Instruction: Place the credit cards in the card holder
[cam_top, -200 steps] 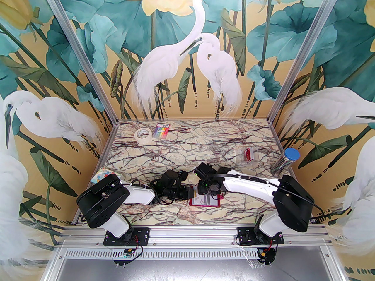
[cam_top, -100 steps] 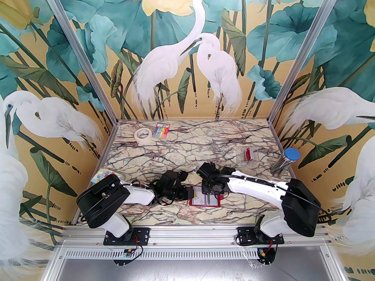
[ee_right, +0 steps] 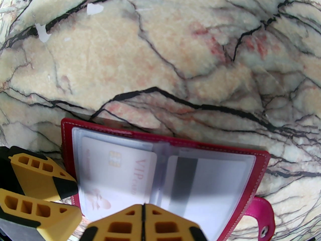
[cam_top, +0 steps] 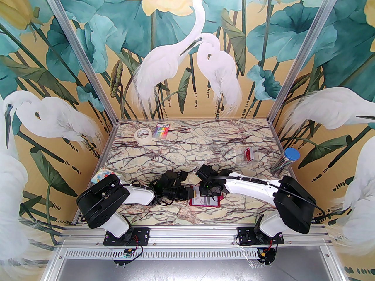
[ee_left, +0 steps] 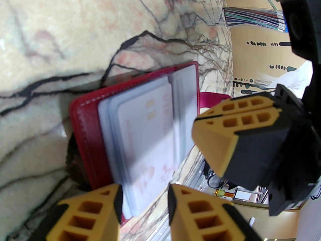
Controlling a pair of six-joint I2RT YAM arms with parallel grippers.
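Right wrist: holder (ee_right: 260, 169) lies open and flat on worktop (ee_right: 160, 59), near the front edge, between the two arms.
Left sleeve: pale VIP card (ee_right: 120, 174) inside.
Right sleeve: striped card (ee_right: 200, 184) inside.
Right end effector (ee_right: 143, 209): closed, fingers together, nothing between them, over holder's middle.
Left end effector (ee_left: 145, 192): half-open, tips at holder's left edge, sleeve edge in the gap.
Tab (ee_right: 260, 220): pink, sticking out on the right.

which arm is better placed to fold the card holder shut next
Right, probably. The right hand is shut and empty, hovering over the middle of the open card holder, on the side of the snap tab. The left hand sits, jaws apart, at the holder's left edge, seemingly steadying it.
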